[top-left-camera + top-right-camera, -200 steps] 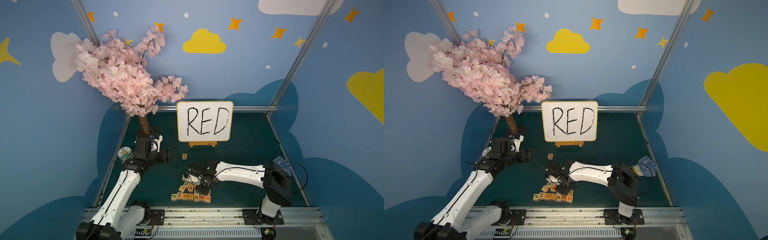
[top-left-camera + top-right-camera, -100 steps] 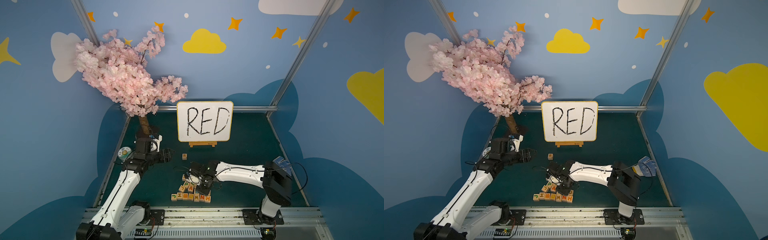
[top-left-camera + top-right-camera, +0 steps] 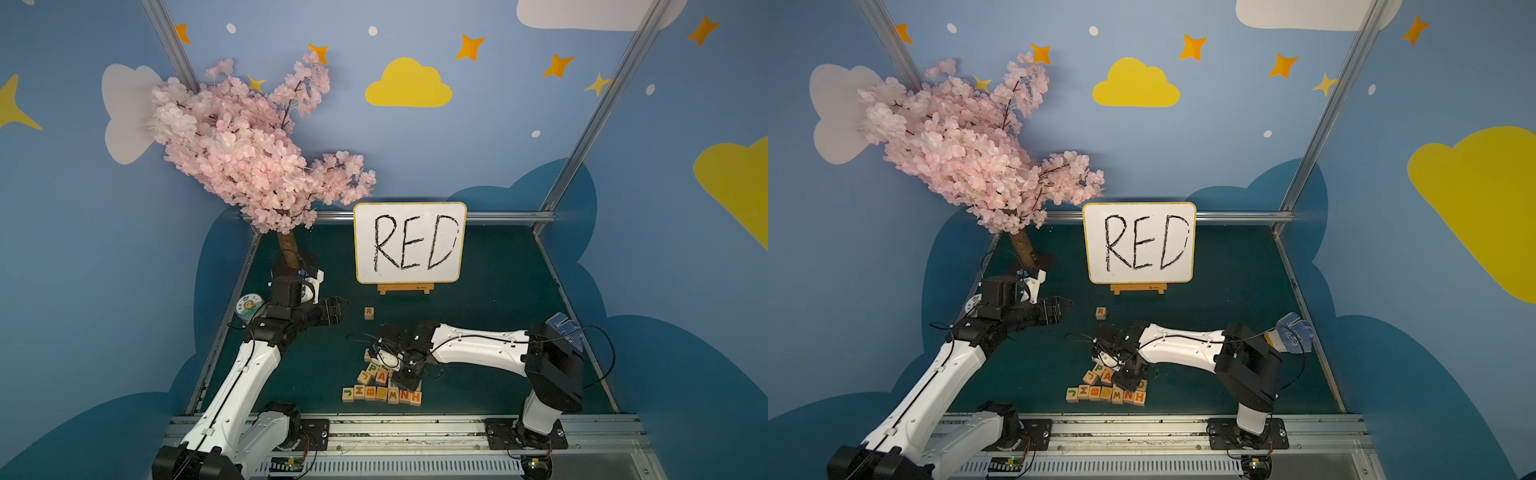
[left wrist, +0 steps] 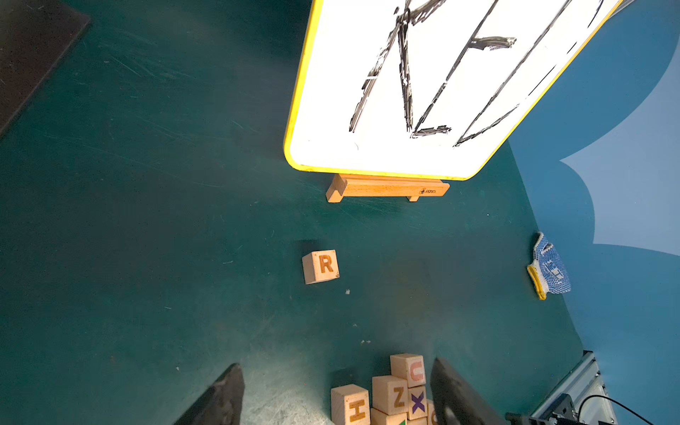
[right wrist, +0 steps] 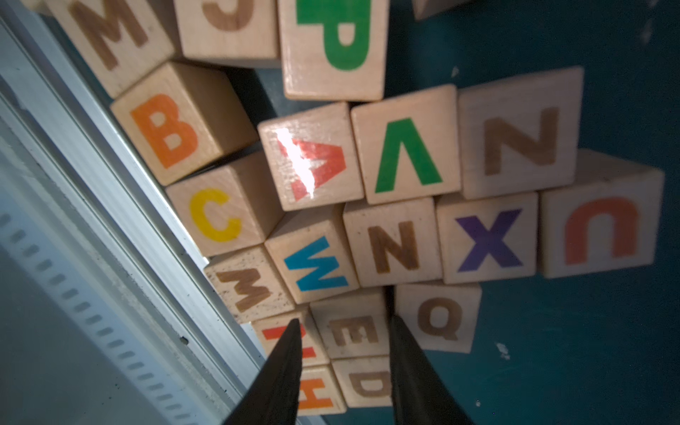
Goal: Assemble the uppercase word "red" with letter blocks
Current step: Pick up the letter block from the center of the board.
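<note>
Right wrist view: your right gripper [image 5: 344, 323] is pinching the E block [image 5: 353, 333] narrowly, wedged in the pile [image 3: 380, 388], likely to carry it beside the R block [image 3: 369, 313], which is sitting alone at centre frame below the whiteboard [image 3: 409, 243] in a top view, while your left gripper [image 3: 340, 311] is hanging wide and empty.

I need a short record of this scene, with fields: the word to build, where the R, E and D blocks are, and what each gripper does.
word: RED, handwritten on the whiteboard
R block: alone on the green table, in front of the whiteboard, apart from the pile
E block: in the pile, between the right gripper's fingers
D block: in the pile, beside the E block
left gripper: open, empty
right gripper: over the pile, jaws astride the E block; grip not certain
</note>
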`<state>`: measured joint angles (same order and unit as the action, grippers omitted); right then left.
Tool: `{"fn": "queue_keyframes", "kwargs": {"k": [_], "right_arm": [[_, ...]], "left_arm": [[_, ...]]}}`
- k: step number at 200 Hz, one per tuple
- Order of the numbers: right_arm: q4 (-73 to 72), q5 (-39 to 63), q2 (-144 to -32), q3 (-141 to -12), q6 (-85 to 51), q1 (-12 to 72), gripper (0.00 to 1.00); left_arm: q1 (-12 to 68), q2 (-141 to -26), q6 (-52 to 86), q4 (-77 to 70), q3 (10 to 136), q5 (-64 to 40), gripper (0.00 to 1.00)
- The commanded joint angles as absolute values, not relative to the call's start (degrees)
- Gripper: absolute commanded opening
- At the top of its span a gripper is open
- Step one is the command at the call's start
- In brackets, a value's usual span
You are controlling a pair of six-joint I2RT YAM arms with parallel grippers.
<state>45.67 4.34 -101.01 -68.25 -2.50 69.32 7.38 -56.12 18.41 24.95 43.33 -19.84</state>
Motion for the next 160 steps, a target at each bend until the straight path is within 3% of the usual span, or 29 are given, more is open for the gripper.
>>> {"fn": "queue_keyframes", "kwargs": {"k": [1, 160], "right_arm": [[45.8, 1.1, -103.8, -67.3, -2.5, 69.1, 0.40], [46.1, -5.3, -103.2, -67.2, -4.0, 68.6, 0.36]], "left_arm": [[7.0, -55.5, 18.3, 24.4, 42.7, -19.9, 0.79], [7.0, -55.1, 18.3, 24.5, 42.6, -19.3, 0.79]]}}
